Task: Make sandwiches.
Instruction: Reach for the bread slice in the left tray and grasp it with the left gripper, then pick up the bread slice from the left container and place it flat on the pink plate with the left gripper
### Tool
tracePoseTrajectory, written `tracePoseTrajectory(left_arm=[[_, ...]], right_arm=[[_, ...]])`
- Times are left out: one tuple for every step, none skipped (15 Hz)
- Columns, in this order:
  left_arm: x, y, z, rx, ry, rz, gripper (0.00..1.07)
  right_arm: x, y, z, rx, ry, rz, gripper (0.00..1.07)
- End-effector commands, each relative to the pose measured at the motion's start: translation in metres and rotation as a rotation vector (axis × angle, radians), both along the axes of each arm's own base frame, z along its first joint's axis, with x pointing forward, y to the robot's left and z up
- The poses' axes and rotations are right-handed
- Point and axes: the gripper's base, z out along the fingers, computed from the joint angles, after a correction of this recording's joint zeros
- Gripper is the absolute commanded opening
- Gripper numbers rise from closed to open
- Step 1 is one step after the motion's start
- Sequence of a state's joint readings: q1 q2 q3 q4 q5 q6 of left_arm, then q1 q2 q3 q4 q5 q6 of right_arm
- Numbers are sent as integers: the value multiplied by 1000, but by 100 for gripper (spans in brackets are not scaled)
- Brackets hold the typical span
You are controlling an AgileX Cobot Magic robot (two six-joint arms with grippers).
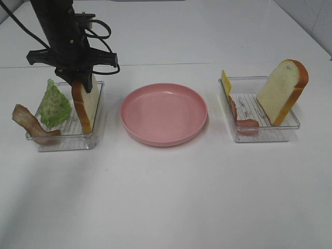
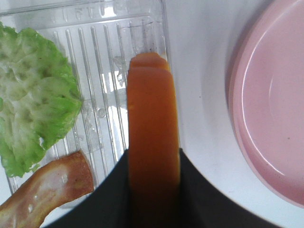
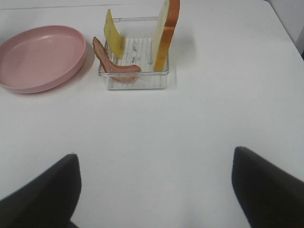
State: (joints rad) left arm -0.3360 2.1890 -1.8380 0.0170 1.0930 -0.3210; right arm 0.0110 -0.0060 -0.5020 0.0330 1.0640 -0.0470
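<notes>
Left gripper [image 1: 84, 79] stands over the left clear ribbed plastic tray [image 1: 67, 148]. Its black fingers are narrowed onto the orange-brown crust edge of an upright white toy bread slice [image 1: 87, 106], touching it on both sides. The slice stands in the tray, against the wall nearest the plate. Right gripper [image 3: 154, 185] hangs wide apart above bare white table and holds nothing.

Progress: judged at the very start. The round pink plate [image 1: 163, 111] carries nothing and no layer is stacked. All fillings remain to be moved.

- Left tray: crinkled green lettuce leaf [image 1: 54, 106], matte and lumpy; wavy brown bacon strip [image 1: 31, 124] hanging over the rim.
- Right clear tray [image 1: 262, 136]: second bread slice [image 1: 282, 91], leaning; thin yellow cheese square [image 1: 226, 82] on edge; curved reddish-pink strip [image 1: 244, 122].
</notes>
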Motion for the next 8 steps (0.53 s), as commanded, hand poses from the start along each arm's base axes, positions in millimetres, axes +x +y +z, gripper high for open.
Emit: tracePoseTrajectory(left_arm=[[0, -2, 4, 1, -12, 0, 0], [-2, -1, 7, 0, -10, 1, 0], [-4, -1, 13, 2, -5, 1, 0], [-10, 1, 36, -1, -1, 2, 0], [-13, 2, 49, -12, -15, 3, 0], [-16, 3, 68, -26, -44, 4, 0], [-19, 3, 83, -43, -71, 3, 0], [-21, 1, 98, -82, -106, -14, 0]], right_arm=[[-1, 0, 0, 2, -21, -8, 81], [-1, 0, 0, 2, -21, -8, 81], [-1, 0, 0, 2, -21, -8, 81], [-1, 0, 0, 2, -21, -8, 81], [-1, 0, 0, 2, -21, -8, 81], [-1, 0, 0, 2, -21, -8, 81], [-1, 0, 0, 2, -21, -8, 81], [-1, 0, 0, 2, -21, -8, 81]])
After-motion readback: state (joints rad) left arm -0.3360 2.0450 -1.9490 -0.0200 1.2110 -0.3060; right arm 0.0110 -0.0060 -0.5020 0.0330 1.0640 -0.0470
